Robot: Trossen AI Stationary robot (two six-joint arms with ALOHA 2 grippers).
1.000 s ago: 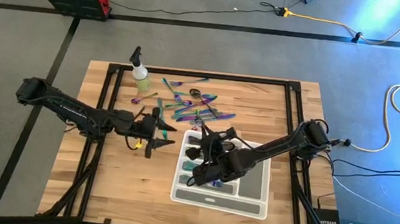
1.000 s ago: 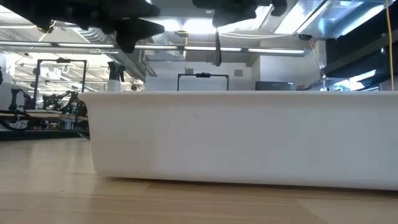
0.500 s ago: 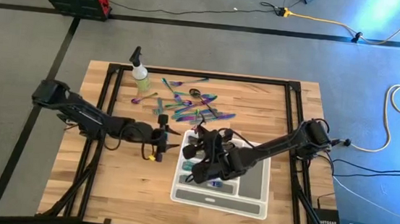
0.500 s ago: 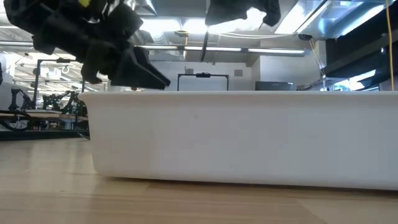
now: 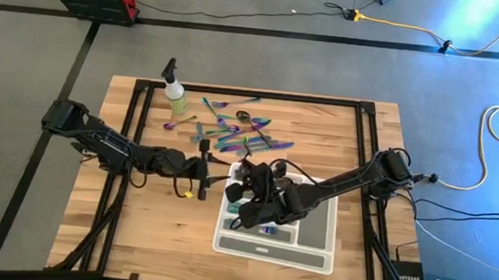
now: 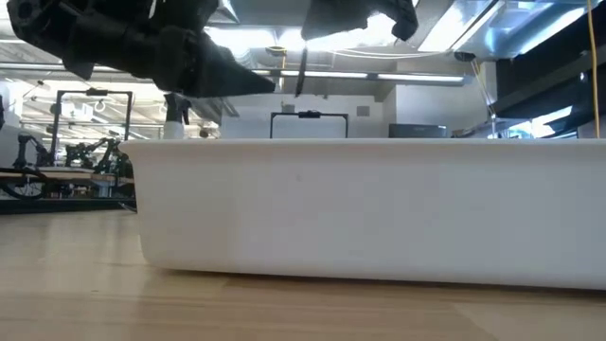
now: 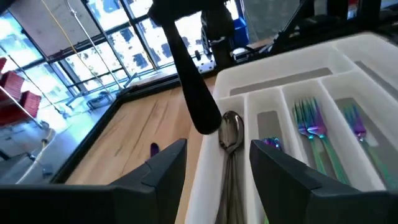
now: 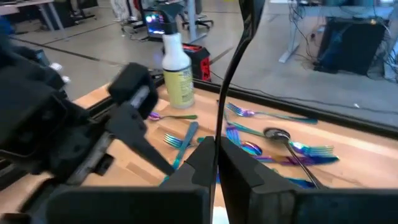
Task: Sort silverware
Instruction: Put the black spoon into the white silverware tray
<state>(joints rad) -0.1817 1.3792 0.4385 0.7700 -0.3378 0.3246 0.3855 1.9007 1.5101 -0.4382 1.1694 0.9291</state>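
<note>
The right gripper point(image 5: 244, 178) hangs over the far left end of the white compartment tray point(image 5: 312, 252), its fingers pinched shut on the slim handle of a dark spoon point(image 8: 239, 56) that rises between them; in the left wrist view the spoon's black handle end hangs just above the tray's left slot. The left gripper point(image 5: 204, 167) sits just left of the tray at the same depth, fingers point(image 7: 163, 163) spread apart and holding nothing, pointed at the tray.

Compared with a second ago, the left arm has reached farther toward the tray and its fingers have narrowed somewhat; the right gripper has edged slightly toward the far side.

Inside the tray, a shiny spoon point(image 7: 231, 134) lies in the left slot, with iridescent forks point(image 7: 311, 127) in slots farther right.

Beyond the tray, a loose scatter of rainbow silverware point(image 5: 241, 132) lies on the wooden table point(image 5: 133, 230), with a spray bottle point(image 5: 177, 93) at the far left.
</note>
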